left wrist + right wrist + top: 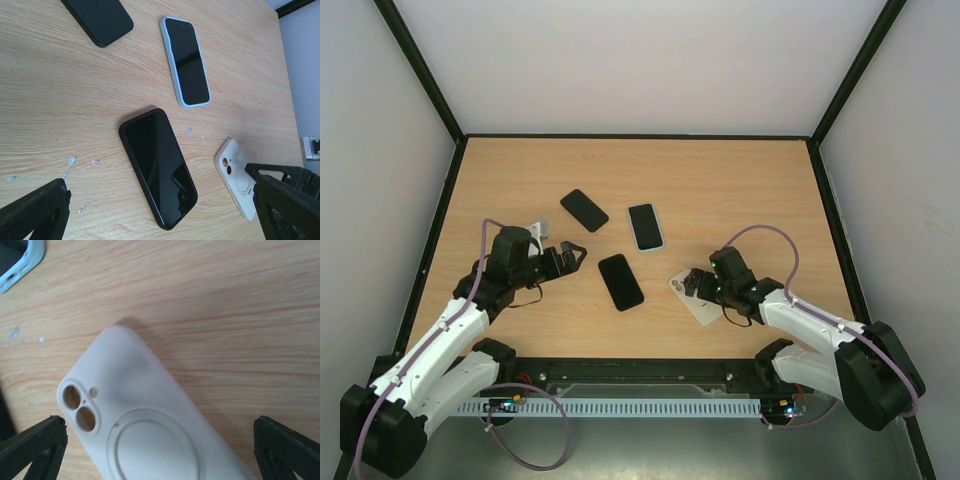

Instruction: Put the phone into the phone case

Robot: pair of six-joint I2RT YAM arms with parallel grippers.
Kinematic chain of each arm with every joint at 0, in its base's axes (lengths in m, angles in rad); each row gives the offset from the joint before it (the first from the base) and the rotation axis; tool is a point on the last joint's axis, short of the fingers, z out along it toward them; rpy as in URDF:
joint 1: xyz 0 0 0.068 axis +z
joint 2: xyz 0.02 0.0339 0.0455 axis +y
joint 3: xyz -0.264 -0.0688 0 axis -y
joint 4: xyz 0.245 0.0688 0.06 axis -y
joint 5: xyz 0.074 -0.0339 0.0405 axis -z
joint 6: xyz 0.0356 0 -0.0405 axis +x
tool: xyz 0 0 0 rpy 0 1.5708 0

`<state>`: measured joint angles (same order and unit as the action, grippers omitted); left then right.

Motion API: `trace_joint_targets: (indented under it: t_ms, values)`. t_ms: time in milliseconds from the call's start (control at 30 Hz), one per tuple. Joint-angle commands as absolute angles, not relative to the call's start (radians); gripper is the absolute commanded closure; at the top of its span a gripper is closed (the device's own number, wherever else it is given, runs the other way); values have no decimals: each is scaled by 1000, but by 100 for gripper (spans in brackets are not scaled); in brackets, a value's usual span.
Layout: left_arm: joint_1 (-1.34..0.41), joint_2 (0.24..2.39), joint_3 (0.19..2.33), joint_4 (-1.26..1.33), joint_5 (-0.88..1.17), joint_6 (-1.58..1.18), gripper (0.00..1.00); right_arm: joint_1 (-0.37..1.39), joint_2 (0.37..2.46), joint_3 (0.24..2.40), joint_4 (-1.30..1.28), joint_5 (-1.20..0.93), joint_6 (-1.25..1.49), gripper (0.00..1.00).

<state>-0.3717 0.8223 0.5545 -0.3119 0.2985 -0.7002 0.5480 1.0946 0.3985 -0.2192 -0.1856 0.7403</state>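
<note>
A black phone [620, 282] lies screen up in the middle of the table; it also shows in the left wrist view [157, 167]. A white phone case [704, 310] lies back up, camera holes showing, to its right. It also shows in the left wrist view [234, 176] and the right wrist view [145, 425]. My left gripper [577, 254] is open and empty, just left of the black phone [160, 220]. My right gripper [694, 287] is open, its fingers straddling the white case close above it [160, 455].
A phone in a pale blue case [645, 226] lies screen up behind the black phone [186, 61]; its corner shows in the right wrist view [20, 260]. A flat black phone-shaped item [584, 209] lies to its left [100, 20]. Black frame rails edge the table.
</note>
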Motion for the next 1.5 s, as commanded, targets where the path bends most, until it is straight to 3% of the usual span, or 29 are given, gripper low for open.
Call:
trace_joint_targets:
  t_ms: [0, 367, 833, 1100, 1200, 1467]
  values:
    - [-367, 813, 548, -298, 313, -708, 1, 611, 1069, 366, -218, -218, 811, 2]
    - [-367, 815, 528, -276, 345, -721, 1, 774, 1094, 390, -254, -130, 867, 13]
    - [-367, 799, 487, -247, 383, -766, 1, 999, 1354, 529, -342, 152, 874, 5]
    - [-367, 785, 456, -198, 446, -824, 3, 1013, 1434, 538, -327, 200, 844, 16]
    - [-367, 775, 434, -178, 461, -854, 4, 1013, 1430, 534, -292, 182, 827, 24]
    - [-367, 768, 422, -156, 500, -879, 8, 1012, 1358, 534, -241, 162, 834, 27]
